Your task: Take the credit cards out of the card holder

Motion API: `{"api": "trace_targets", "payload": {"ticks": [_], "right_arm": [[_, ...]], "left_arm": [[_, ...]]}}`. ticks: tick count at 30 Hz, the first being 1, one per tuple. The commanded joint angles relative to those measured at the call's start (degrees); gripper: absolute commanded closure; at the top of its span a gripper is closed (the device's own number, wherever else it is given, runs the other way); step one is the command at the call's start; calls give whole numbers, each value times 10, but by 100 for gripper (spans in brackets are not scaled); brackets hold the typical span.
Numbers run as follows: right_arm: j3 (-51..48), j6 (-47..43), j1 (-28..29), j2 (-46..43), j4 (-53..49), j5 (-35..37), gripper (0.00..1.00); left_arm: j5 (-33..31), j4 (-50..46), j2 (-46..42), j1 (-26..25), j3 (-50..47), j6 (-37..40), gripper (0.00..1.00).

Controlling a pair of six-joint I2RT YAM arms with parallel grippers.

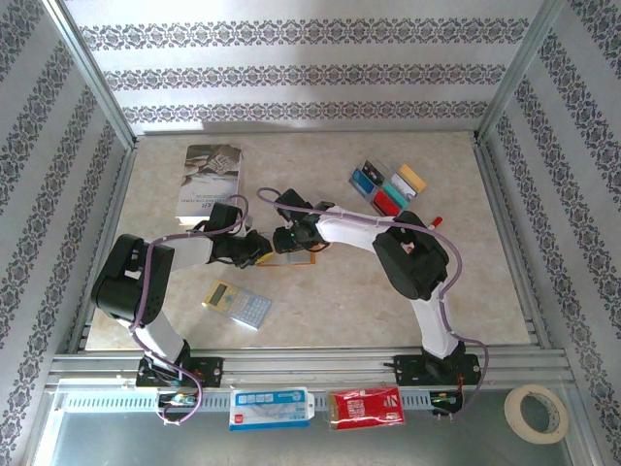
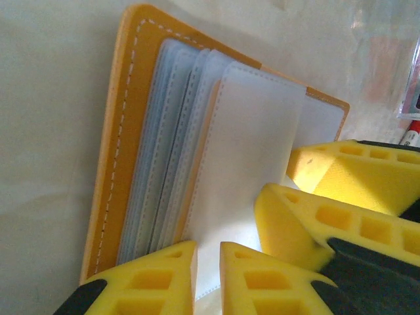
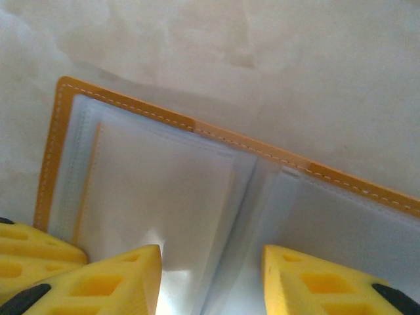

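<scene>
Between the jaws of the left gripper: nothing, jaws nearly closed over the clear sleeves of the card holder. Jaws of the right gripper stand about half apart over the open sleeves, straddling the fold; no grip made out. The credit cards lie on the table, well apart from both jaws.

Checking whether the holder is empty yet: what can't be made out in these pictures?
- Top view: the card holder is mostly covered by the left gripper and right gripper, and small.
- Left wrist view: the sleeves glare white, so cards inside cannot be told; yellow fingers hide their near ends.
- Right wrist view: the holder runs off the picture's right edge.
- Top view: the credit cards lie bunched, too small to count.
</scene>
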Motion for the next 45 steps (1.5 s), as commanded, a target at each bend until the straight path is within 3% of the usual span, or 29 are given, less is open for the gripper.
{"api": "trace_targets", "payload": {"ticks": [1,12,20,36,42,45], "right_arm": [[18,1,-3,18,-30,-1,56],[1,4,-11,22,-32,4,68],[-19,11,-22,10,-4,-32,70],[-24,17,-27,12,2,-47,74],[-25,17,-28,12,4,-46,75],[-26,19,-28,13,4,-46,75]], "left_arm": [[1,0,-10,-6,-11,-5,81],[-42,-36,-78,13,-12,-5,71],[-9,-41,-50,11,0,3,68],[-27,-63,-30,3,12,24,69],[-68,-94,-68,3,12,31,71],[-59,-91,-82,3,11,26,75]]}}
